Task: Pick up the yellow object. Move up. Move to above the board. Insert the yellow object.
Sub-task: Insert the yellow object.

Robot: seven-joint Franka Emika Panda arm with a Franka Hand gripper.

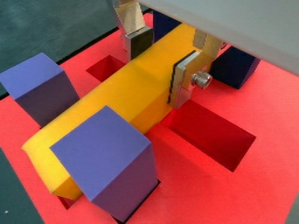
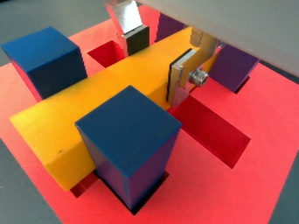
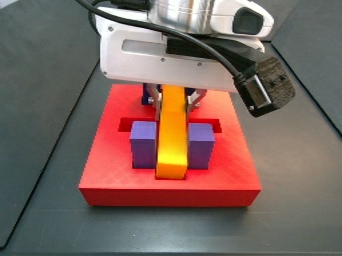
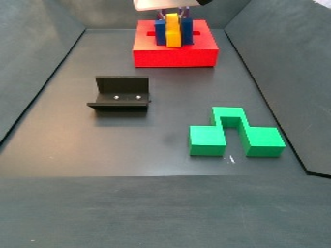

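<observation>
- Nearest the lens in a wrist view stands a purple post [image 1: 105,162], rising from the board [image 1: 251,197] right beside the yellow object [image 1: 111,109]. That bar runs lengthwise between this post and a second purple post [image 1: 41,83] on its other side. The gripper [image 1: 163,54] sits at the bar's far end, and its silver fingers [image 1: 184,77] are clamped on the bar's two long sides. An empty recessed slot [image 1: 216,136] lies open in the red surface next to the near finger.
- From a wrist view on the other side, a blue post [image 2: 131,144] is closest, with another blue post [image 2: 47,57] across the yellow object [image 2: 105,109]. The bar lies between them on the board [image 2: 263,114], and whether it is fully seated in its slot cannot be told. The gripper [image 2: 162,52] pinches it between a silver finger [image 2: 184,74] and the far one. A purple post [image 2: 233,66] stands beyond.
- A side view shows the board [image 3: 167,190] on the dark table [image 3: 54,215], with the yellow object [image 3: 171,135] lying between two purple posts [image 3: 143,142] and the gripper [image 3: 177,98] low over its far end.
- Viewed from farther off in a side view, the green block [image 4: 233,134] is nearest, the fixture [image 4: 120,94] is beyond it, and the board [image 4: 175,53] with the yellow object [image 4: 171,29] and the gripper [image 4: 172,14] is farthest back.
</observation>
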